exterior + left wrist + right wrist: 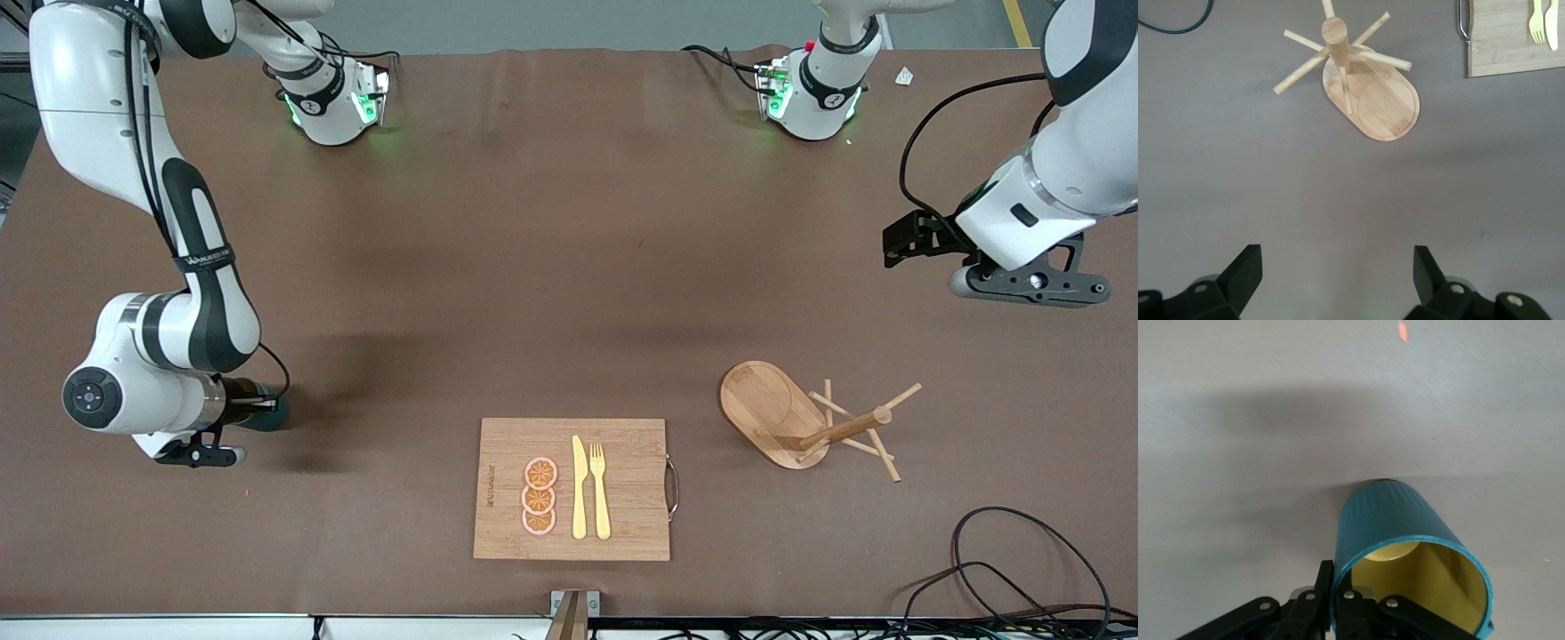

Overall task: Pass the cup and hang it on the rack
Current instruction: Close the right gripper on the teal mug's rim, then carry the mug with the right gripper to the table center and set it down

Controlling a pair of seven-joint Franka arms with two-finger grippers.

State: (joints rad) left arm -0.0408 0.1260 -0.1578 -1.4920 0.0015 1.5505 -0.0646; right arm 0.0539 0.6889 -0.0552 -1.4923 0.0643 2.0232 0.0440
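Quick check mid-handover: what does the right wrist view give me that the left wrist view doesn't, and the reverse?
Only the right wrist view shows the cup, with the right gripper shut on its rim, one finger inside. Only the left wrist view shows the rack, the cutting board with its fork, and the left gripper open and empty. Both show the brown table.
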